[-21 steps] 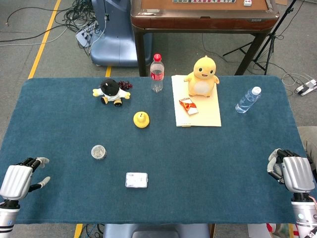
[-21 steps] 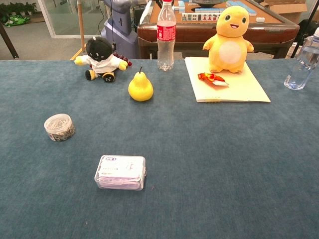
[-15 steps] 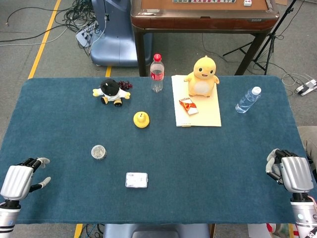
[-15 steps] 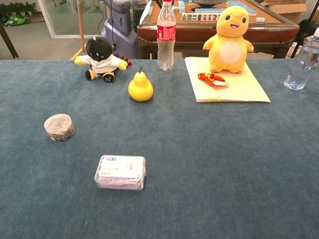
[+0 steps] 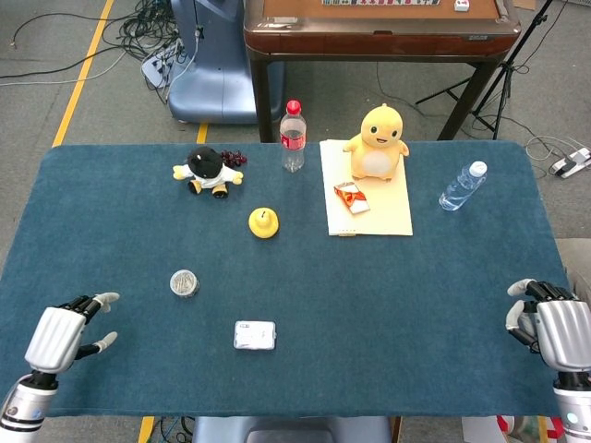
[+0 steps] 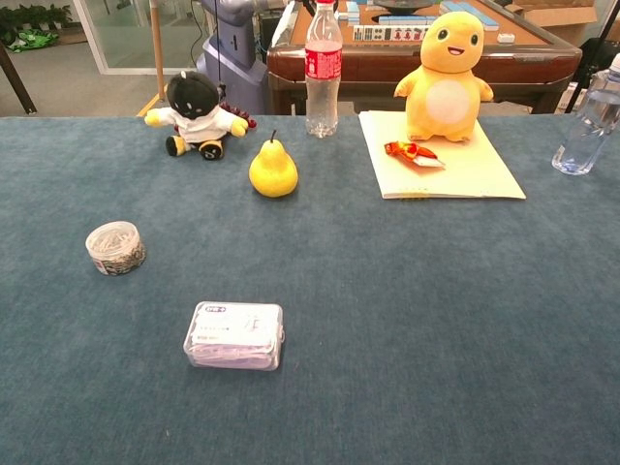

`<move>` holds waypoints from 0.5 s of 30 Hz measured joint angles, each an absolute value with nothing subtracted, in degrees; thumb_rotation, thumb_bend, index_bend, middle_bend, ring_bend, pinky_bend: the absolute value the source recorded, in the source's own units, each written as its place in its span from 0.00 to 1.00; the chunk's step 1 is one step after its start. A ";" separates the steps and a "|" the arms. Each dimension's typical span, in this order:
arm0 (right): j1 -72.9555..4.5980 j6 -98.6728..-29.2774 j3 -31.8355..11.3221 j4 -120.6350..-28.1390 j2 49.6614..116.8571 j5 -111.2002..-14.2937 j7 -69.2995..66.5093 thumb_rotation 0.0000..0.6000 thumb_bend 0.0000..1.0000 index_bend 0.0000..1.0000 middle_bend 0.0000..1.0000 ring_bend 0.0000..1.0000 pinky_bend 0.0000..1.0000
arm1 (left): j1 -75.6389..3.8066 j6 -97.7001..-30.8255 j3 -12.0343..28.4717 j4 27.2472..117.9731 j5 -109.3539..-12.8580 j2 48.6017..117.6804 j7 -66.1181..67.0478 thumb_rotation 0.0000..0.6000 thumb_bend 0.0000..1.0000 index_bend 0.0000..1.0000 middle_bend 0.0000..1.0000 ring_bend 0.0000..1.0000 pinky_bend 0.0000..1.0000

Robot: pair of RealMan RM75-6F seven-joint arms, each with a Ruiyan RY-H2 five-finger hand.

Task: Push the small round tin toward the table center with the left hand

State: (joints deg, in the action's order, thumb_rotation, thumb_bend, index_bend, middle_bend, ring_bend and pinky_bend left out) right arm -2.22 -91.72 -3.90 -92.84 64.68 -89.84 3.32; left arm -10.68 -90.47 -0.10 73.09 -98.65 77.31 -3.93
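Note:
The small round tin [image 5: 184, 282] stands on the blue table cloth at the left, and the chest view shows its clear lid [image 6: 115, 247]. My left hand [image 5: 60, 336] hovers at the near left corner, below and left of the tin and apart from it, fingers spread and empty. My right hand [image 5: 554, 330] sits at the near right edge, fingers curled loosely, holding nothing. Neither hand appears in the chest view.
A flat clear box [image 5: 254, 334] lies right of the tin, toward the front. Further back are a yellow pear [image 5: 263, 222], a black plush doll [image 5: 207, 170], a red-label bottle [image 5: 293, 136], a yellow plush [image 5: 376, 141] on a paper sheet [image 5: 379, 210], and a water bottle [image 5: 461, 186].
My left hand has moved right and slightly forward, closer to the tin. My right hand has barely moved at the near right edge. The tin has not moved.

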 measured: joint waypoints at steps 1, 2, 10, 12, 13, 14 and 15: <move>-2.16 -91.71 -3.80 -93.03 64.48 -89.96 3.36 1.00 0.40 0.54 0.36 0.33 0.42 | -11.05 -90.43 -0.20 72.99 -99.03 77.64 -4.09 1.00 0.00 0.24 0.35 0.35 0.70; -2.14 -91.68 -3.72 -93.14 64.31 -90.09 3.26 1.00 0.38 0.53 0.35 0.31 0.40 | -11.37 -90.26 -0.29 73.02 -99.27 77.86 -4.23 1.00 0.00 0.22 0.32 0.32 0.67; -1.67 -92.59 -3.65 -93.16 63.83 -90.69 2.27 1.00 0.36 0.52 0.33 0.30 0.37 | -14.51 -86.92 0.07 74.14 -100.13 79.74 -1.52 1.00 0.00 0.10 0.12 0.11 0.41; -1.67 -92.80 -3.72 -92.94 64.01 -91.02 2.21 1.00 0.36 0.52 0.34 0.30 0.37 | -15.21 -86.04 0.56 74.08 -99.80 80.59 -0.02 1.00 0.00 0.10 0.09 0.07 0.36; -1.70 -92.70 -3.72 -92.90 64.04 -91.03 2.12 1.00 0.36 0.52 0.34 0.30 0.37 | -15.54 -85.68 0.86 73.99 -99.55 81.07 0.57 1.00 0.00 0.09 0.07 0.06 0.34; -1.75 -92.54 -3.71 -92.86 64.07 -91.02 2.02 1.00 0.35 0.52 0.34 0.30 0.37 | -15.84 -85.40 1.21 73.86 -99.22 81.58 1.08 1.00 0.00 0.08 0.05 0.04 0.33; -1.82 -92.26 -3.69 -92.81 64.09 -90.96 1.86 1.00 0.35 0.52 0.34 0.30 0.37 | -16.23 -85.05 1.72 73.61 -98.71 82.27 1.64 1.00 0.00 0.06 0.03 0.03 0.33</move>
State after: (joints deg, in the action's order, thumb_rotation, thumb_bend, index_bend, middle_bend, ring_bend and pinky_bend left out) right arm -1.82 -92.26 -3.69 -92.81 64.09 -90.96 1.86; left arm -16.23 -85.05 1.72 73.61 -98.71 82.27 1.64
